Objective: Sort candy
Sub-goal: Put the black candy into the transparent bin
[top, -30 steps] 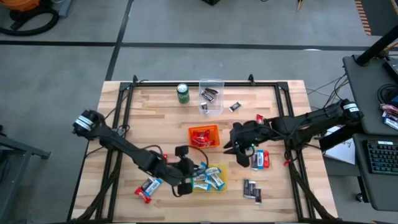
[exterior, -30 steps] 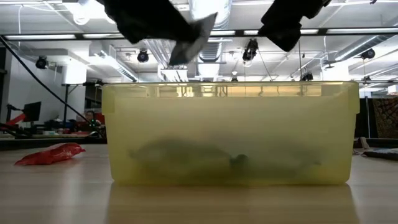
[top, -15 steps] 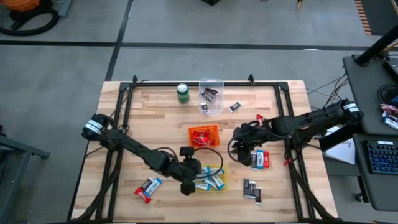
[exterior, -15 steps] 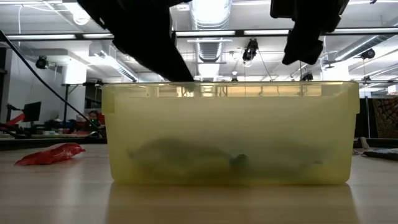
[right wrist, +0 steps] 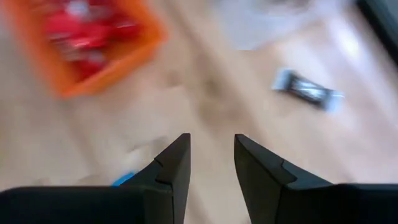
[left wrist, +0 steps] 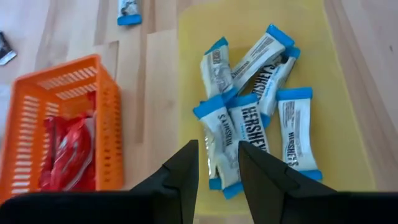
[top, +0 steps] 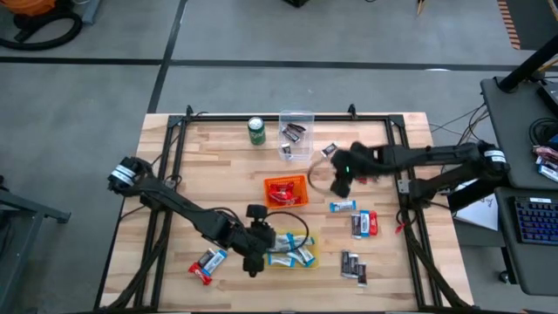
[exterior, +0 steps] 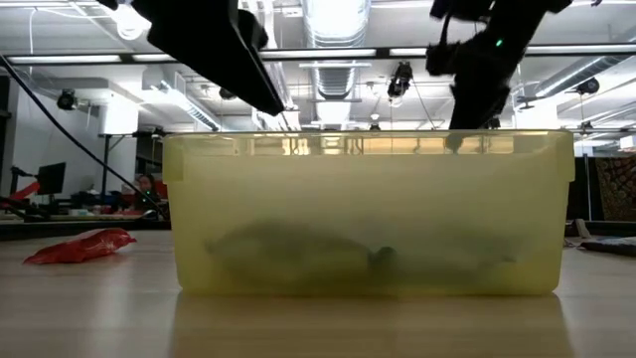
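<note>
The pale slatted wooden counter (top: 218, 166) carries three bins in a loose line: a clear rigid one (top: 296, 135) at twelve o'clock with dark bars inside, an orange mesh basket (top: 287, 192) at the centre full of crinkly red wrappers, and a shallow yellow tray (top: 311, 255) at six o'clock with glossy blue-and-white bars (left wrist: 249, 112) heaped in it. The sorting looks midway. The left gripper (top: 255, 263) hangs at the yellow tray's nine-o'clock edge, its fingers (left wrist: 186, 171) a narrow gap apart and holding nothing, which reads as a bar just delivered. The right gripper (top: 340, 185) sits at the basket's three o'clock, fingers (right wrist: 175, 165) likewise narrowly parted and empty. Loose candy lies at four o'clock of the counter: one blue-and-white bar (top: 342, 207), a mixed trio (top: 364, 224), dark bars (top: 353, 266), plus a dark bar (top: 330, 150) near the clear bin and another mixed trio at seven o'clock. Next, each arm probably needs to drop onto its nearest flat, slippery bar, squarely across the short side.
</note>
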Robot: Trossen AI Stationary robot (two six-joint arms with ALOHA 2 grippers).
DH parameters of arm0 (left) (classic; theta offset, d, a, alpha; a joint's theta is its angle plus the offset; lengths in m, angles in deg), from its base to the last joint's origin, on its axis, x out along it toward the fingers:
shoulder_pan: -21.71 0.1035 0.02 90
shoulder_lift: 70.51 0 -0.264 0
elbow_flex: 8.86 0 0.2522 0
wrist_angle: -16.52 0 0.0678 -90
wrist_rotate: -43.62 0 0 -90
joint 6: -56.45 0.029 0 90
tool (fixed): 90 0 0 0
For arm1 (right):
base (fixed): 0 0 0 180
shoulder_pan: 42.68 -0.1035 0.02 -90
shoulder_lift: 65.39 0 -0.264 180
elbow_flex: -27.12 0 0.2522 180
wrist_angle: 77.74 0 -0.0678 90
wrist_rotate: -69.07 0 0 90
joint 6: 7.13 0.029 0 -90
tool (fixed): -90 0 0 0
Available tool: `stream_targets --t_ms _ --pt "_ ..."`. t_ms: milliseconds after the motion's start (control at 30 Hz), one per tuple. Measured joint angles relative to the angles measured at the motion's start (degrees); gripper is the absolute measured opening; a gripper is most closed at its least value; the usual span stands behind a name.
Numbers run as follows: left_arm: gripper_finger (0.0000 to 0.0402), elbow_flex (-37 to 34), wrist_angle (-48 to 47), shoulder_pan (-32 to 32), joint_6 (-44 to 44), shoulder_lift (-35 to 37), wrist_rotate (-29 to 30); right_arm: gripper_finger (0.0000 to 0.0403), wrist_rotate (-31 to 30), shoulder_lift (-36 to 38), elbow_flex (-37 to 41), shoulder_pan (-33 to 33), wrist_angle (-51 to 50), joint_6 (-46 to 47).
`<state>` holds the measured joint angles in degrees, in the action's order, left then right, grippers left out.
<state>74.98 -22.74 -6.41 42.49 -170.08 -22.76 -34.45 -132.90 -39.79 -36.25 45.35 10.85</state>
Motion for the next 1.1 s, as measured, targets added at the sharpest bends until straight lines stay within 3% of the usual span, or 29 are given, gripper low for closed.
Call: stream_targets --t_ms 267,367,467,633,733,1100 --pt "0.0096 -4.7 0.1 -1.1 -1.9 7.9 4.7 0.0116 0.7 -1.4 0.0 20.8 0.8 -6.6" --pt "0.0096 -5.4 0.0 -1.3 -2.0 10.6 7.6 0.0124 4.4 -3.2 0.0 27.2 3.0 -10.7" --pt "0.0096 -5.4 -0.5 -1.4 -1.6 13.2 9.5 0.0132 10.1 -6.2 0.0 31.5 6.9 -21.5" --pt "0.0096 -5.4 -1.1 -1.7 0.1 16.8 9.6 0.0144 13.9 -13.5 0.0 33.7 12.4 -44.5" --pt "0.0096 -5.7 -1.1 -2.2 0.6 18.4 10.7 0.0153 15.7 -18.1 0.0 33.7 14.9 -52.1" --pt "0.0096 -8.0 -1.2 -2.4 1.4 19.5 13.4 0.0173 17.4 -30.8 -4.3 34.9 19.7 -52.1"
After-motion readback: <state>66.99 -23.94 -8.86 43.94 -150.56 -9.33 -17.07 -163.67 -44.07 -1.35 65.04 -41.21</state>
